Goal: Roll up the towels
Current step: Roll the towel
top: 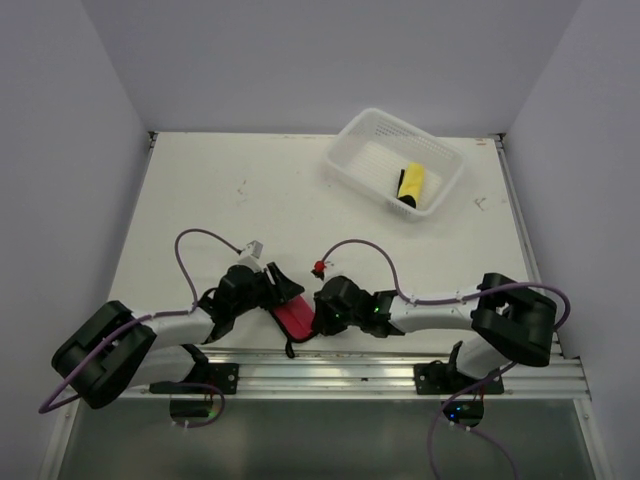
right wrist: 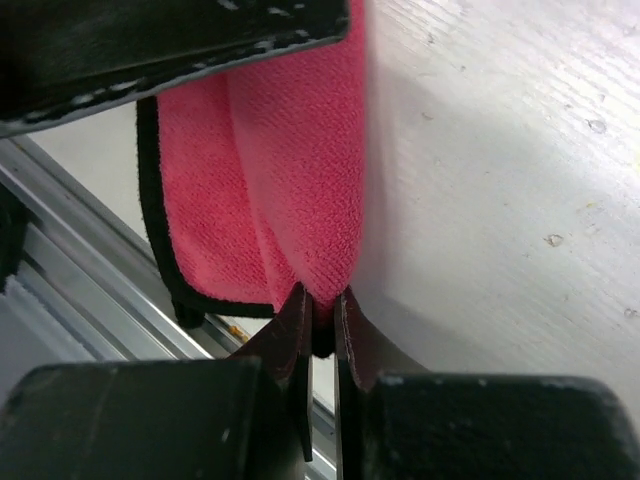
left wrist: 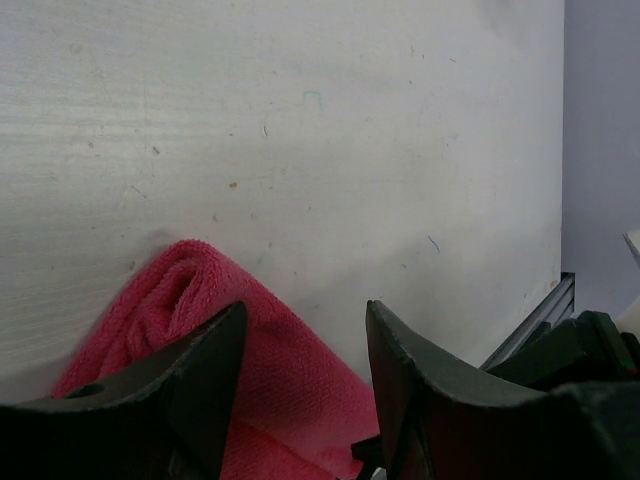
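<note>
A pink towel with a black hem (top: pixel 295 320) lies at the table's near edge, between my two grippers. My right gripper (top: pixel 318 312) is shut on a fold of the pink towel (right wrist: pixel 270 180), pinching it at the fingertips (right wrist: pixel 320 300). My left gripper (top: pixel 287 292) is open over the towel's other end. In the left wrist view the towel (left wrist: pixel 285 375) is partly rolled and lies under and between the spread fingers (left wrist: pixel 305 335). A yellow rolled towel (top: pixel 411 185) lies in the white basket (top: pixel 365 135) at the back right.
The aluminium rail (top: pixel 400 368) runs along the table's near edge, just in front of the towel. Purple cables loop over both arms, with a small red tag (top: pixel 319 266) on the right one. White walls close in the table on the left, back and right.
</note>
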